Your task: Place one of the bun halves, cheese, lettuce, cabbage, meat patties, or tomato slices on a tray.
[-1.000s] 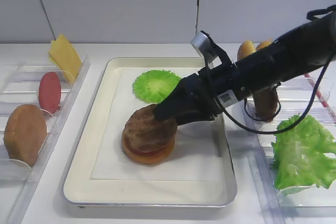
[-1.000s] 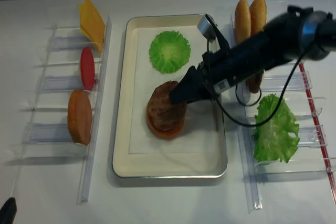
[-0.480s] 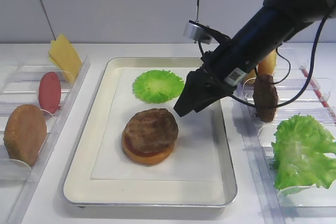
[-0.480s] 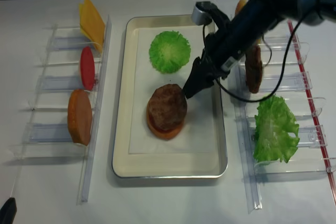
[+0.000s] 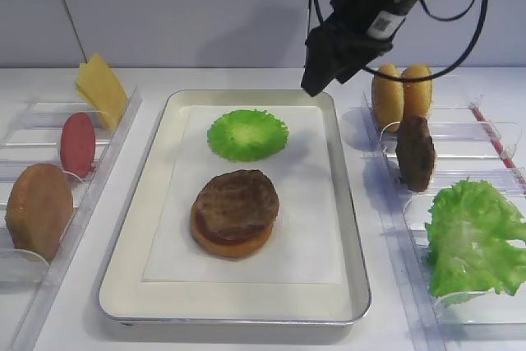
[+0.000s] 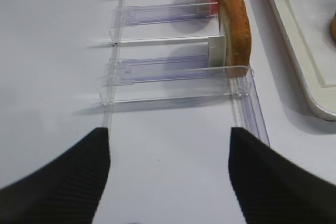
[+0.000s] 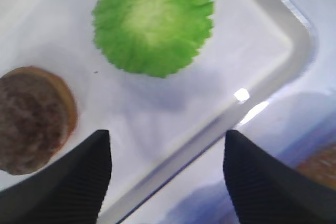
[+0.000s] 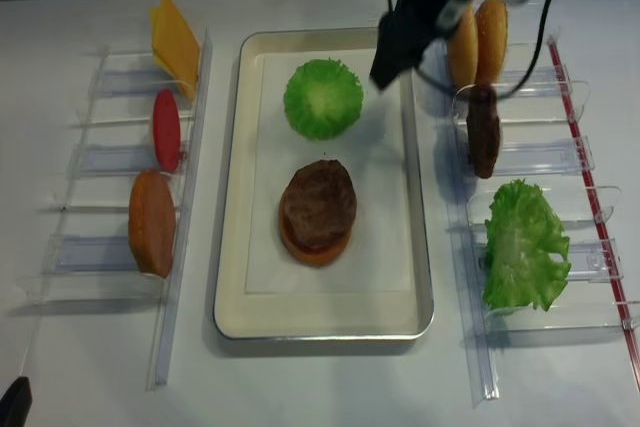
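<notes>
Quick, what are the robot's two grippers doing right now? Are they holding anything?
Left gripper: open, holding nothing, above the bare table by the rack.
Right gripper: open, holding nothing, up over the tray's edge.

A dark brown, grainy meat patty [image 5: 237, 200] is seen on a tan-orange bun half [image 5: 233, 240], with a red rim between them. At 12 o'clock of these a bright green frilly disc [image 5: 246, 134] with a paler centre is shown. The tray [image 5: 136, 215] is silver-rimmed and cream, lined white.
</notes>
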